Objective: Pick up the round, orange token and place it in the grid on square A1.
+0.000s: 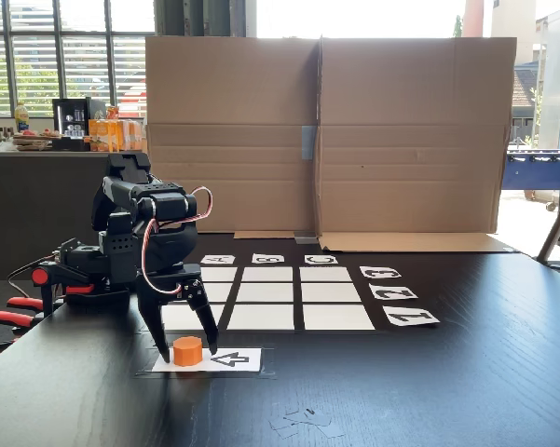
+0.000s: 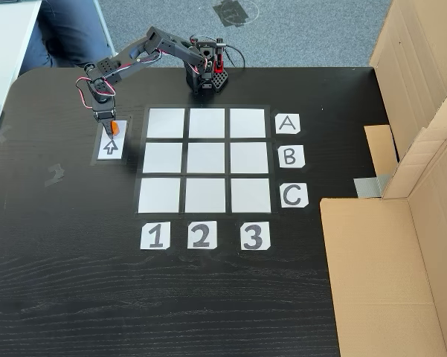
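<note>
The orange token stands on the end of a white card with a black arrow, beside the grid. My gripper is lowered over the token and open, with one finger on each side of it in one fixed view. I cannot tell if the fingers touch it. Square A1 is the bare white corner cell nearest the arrow card, just behind the gripper in a fixed view.
Label cards A, B, C and 1, 2, 3 line two edges of the grid. A tall cardboard wall bounds the black table. The arm's base and red clamps stand at the table's edge.
</note>
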`<act>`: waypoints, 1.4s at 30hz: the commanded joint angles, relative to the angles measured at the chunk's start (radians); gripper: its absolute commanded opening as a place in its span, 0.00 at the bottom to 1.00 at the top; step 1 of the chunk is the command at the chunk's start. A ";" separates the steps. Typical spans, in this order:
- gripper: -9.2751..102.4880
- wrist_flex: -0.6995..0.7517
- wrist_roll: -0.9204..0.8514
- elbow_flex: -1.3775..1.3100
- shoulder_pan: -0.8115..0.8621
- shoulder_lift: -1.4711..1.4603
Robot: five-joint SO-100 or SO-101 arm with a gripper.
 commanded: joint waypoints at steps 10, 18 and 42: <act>0.21 -0.014 -0.002 -0.040 -0.018 -0.005; 0.16 -0.025 -0.002 -0.041 -0.017 0.008; 0.15 -0.006 -0.015 0.476 0.086 0.891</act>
